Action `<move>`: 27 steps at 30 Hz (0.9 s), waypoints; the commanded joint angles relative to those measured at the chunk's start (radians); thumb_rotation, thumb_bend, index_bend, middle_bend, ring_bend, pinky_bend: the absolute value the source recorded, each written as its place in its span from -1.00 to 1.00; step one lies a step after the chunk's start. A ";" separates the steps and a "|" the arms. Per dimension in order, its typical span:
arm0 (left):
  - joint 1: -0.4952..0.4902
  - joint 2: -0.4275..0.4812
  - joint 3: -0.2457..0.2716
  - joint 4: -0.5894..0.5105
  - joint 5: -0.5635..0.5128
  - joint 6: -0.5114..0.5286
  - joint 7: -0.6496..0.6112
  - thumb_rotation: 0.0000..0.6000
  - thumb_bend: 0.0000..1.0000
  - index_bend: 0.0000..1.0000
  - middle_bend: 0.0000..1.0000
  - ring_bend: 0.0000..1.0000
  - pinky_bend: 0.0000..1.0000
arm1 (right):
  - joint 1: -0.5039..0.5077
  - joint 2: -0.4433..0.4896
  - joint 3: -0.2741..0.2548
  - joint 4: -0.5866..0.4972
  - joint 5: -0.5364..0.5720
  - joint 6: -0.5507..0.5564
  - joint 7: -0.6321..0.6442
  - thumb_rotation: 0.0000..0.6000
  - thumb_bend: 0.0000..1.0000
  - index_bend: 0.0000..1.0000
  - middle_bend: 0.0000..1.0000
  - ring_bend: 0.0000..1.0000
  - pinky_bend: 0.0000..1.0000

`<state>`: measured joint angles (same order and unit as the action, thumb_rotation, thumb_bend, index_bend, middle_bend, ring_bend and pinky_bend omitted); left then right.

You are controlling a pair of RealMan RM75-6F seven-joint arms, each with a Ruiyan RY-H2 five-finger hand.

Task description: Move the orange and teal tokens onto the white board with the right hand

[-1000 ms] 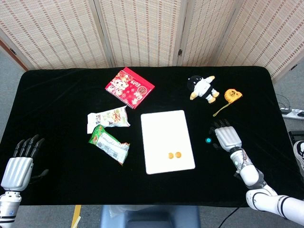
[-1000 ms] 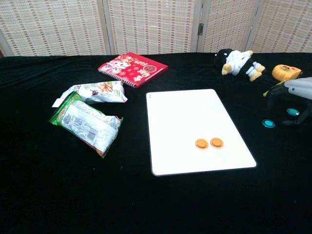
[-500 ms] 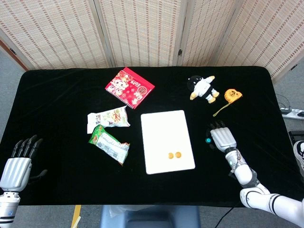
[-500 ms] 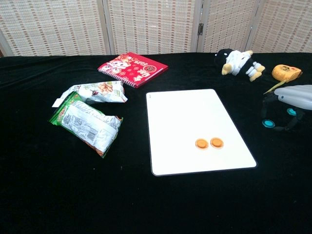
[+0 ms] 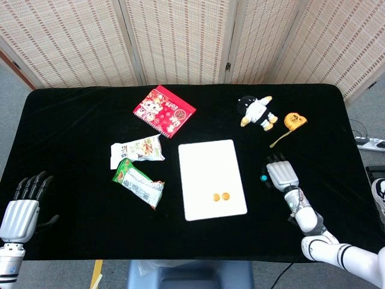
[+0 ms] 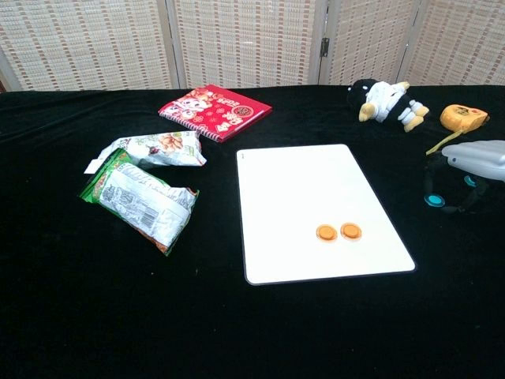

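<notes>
Right hand (image 5: 281,174) in head view: palm down on the black table (image 5: 72,120), just right of the white board (image 5: 212,179), fingers pointing away and spread over a teal token (image 5: 263,177) at its left edge; can't tell if it grips it. Two orange tokens (image 5: 221,196) sit side by side on the board's lower half. Left hand (image 5: 24,208) at the table's near-left corner, fingers extended and apart, holding nothing. Red notebook (image 5: 163,111) and two snack bags (image 5: 138,170) left of the board; plush toy (image 5: 257,112) and tape measure (image 5: 293,120) up right. Chest view: right hand (image 6: 476,158) at the frame's right edge, dark fingers curved down around a teal token (image 6: 433,200), second teal token (image 6: 472,181) under the palm; contact unclear. Orange tokens (image 6: 339,232) on the board (image 6: 308,189), touching each other or nearly. Left hand out of this view.
</notes>
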<state>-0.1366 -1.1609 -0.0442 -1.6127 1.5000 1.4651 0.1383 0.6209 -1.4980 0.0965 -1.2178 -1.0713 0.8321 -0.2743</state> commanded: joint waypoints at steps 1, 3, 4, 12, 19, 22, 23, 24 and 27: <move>0.000 0.000 0.000 0.000 0.000 0.000 0.000 1.00 -0.55 -1.00 -0.97 -0.90 -1.00 | 0.001 -0.002 0.001 0.001 0.000 -0.002 -0.001 1.00 -0.26 -0.13 -0.63 -0.82 -1.00; 0.000 0.000 0.001 0.000 -0.002 -0.002 0.000 1.00 -0.55 -1.00 -0.97 -0.90 -1.00 | 0.003 -0.004 0.002 0.002 0.000 -0.004 -0.003 1.00 -0.26 -0.13 -0.63 -0.82 -1.00; 0.001 0.000 0.002 0.001 -0.003 -0.004 0.000 1.00 -0.55 -1.00 -0.97 -0.90 -1.00 | 0.004 -0.006 0.003 0.002 0.000 -0.005 -0.005 1.00 -0.26 -0.13 -0.63 -0.82 -1.00; 0.002 0.000 0.001 0.008 -0.006 -0.004 -0.005 1.00 -0.55 -1.00 -0.97 -0.90 -1.00 | 0.009 -0.008 0.005 -0.001 0.007 -0.012 -0.018 1.00 -0.25 -0.01 -0.59 -0.81 -1.00; 0.002 0.001 0.000 0.009 -0.008 -0.005 -0.007 1.00 -0.55 -1.00 -0.97 -0.90 -1.00 | 0.001 0.024 0.020 -0.060 -0.016 0.026 -0.002 1.00 -0.26 0.07 -0.56 -0.79 -1.00; 0.002 0.004 -0.002 0.006 -0.008 -0.002 -0.007 1.00 -0.55 -1.00 -0.97 -0.90 -1.00 | 0.000 0.059 0.032 -0.131 -0.044 0.053 0.014 1.00 -0.26 0.07 -0.56 -0.78 -1.00; 0.003 0.004 -0.002 0.005 -0.009 -0.001 -0.008 1.00 -0.55 -1.00 -0.97 -0.90 -1.00 | 0.003 0.069 0.037 -0.153 -0.049 0.052 0.018 1.00 -0.26 0.07 -0.56 -0.78 -1.00; 0.003 0.005 -0.003 0.004 -0.009 0.000 -0.007 1.00 -0.55 -1.00 -0.97 -0.90 -1.00 | 0.010 0.080 0.043 -0.179 -0.054 0.048 0.019 1.00 -0.26 0.07 -0.56 -0.78 -1.00; 0.003 0.005 -0.003 0.002 -0.008 0.001 -0.007 1.00 -0.55 -1.00 -0.97 -0.90 -1.00 | 0.041 0.087 0.057 -0.226 -0.053 0.029 -0.003 1.00 -0.26 0.07 -0.56 -0.78 -1.00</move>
<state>-0.1333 -1.1555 -0.0477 -1.6110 1.4915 1.4661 0.1317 0.6402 -1.4245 0.1391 -1.4118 -1.1169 0.8694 -0.2674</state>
